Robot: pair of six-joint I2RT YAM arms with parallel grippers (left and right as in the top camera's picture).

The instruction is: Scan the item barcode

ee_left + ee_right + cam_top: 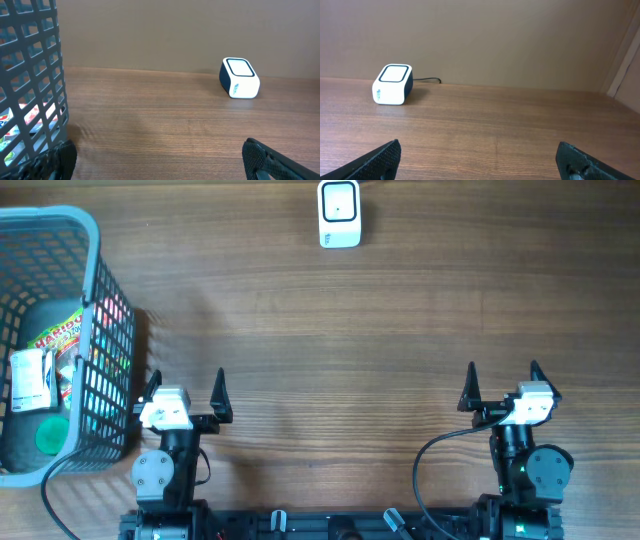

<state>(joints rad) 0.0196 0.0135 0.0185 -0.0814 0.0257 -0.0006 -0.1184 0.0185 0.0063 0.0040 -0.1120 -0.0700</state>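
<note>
A white and dark blue barcode scanner (339, 213) stands at the far middle of the table, also seen in the left wrist view (239, 78) and the right wrist view (393, 84). Packaged items (45, 355) lie inside the grey basket (92, 270) at the far left; a colourful snack bag and a white-labelled pack show among them. My left gripper (186, 386) is open beside the basket, with nothing between its fingers (267, 160). My right gripper (503, 382) is open at the near right, also holding nothing, fingers (380, 159) wide apart.
The basket's mesh wall (30, 85) fills the left of the left wrist view, close to the left finger. A black cable (427, 79) runs from the scanner along the back wall. Bare wooden tabletop (340, 350) lies between the grippers and the scanner.
</note>
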